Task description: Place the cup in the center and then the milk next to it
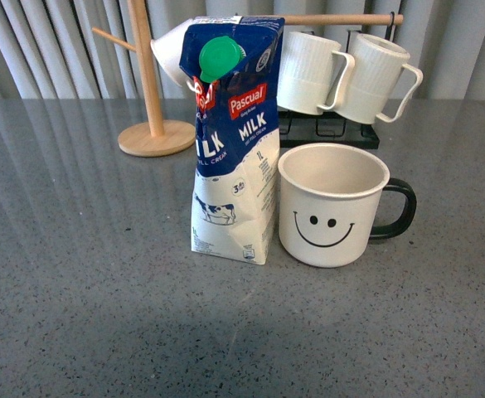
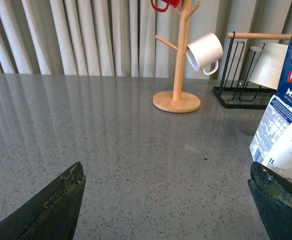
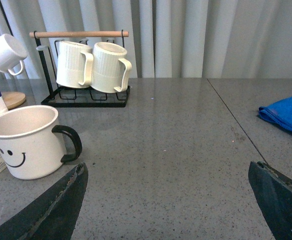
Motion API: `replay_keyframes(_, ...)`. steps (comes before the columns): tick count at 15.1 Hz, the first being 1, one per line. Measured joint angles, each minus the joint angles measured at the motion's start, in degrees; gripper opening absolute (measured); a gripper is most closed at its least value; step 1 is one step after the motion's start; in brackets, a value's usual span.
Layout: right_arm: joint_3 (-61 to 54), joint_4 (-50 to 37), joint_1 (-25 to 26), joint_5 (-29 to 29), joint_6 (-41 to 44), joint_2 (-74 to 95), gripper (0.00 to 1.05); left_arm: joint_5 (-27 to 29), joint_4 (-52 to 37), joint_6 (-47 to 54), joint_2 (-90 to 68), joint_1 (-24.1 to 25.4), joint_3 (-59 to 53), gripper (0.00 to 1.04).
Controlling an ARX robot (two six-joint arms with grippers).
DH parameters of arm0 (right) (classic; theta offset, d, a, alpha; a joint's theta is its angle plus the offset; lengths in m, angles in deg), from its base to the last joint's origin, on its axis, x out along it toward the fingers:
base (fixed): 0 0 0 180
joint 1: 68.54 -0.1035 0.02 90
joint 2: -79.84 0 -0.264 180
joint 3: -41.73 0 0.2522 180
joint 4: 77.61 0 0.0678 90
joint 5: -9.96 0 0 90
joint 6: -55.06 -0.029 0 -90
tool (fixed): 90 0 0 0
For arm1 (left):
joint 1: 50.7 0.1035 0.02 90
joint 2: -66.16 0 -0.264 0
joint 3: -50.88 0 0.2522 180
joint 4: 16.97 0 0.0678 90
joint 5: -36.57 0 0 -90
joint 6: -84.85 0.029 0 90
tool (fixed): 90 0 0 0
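Even, soft daylight fills all three views; nothing is dim or blown out. The polished tabletop shows pale vertical streaks, reflections of the curtain at the far side. In the front view the milk and cup cast only faint, diffuse shadows near their bases, and a broad dark patch lies on the near tabletop. Focus is sharp throughout, lettering readable. In both wrist views the dark fingers at the near edge look slightly soft.
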Motion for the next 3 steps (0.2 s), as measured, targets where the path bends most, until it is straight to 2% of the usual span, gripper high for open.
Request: replay_keyframes(3, 0.0, 0.0, 0.0, 0.0, 0.0, 0.0, 0.98, 0.0, 0.0, 0.0, 0.0, 0.0, 0.0, 0.98)
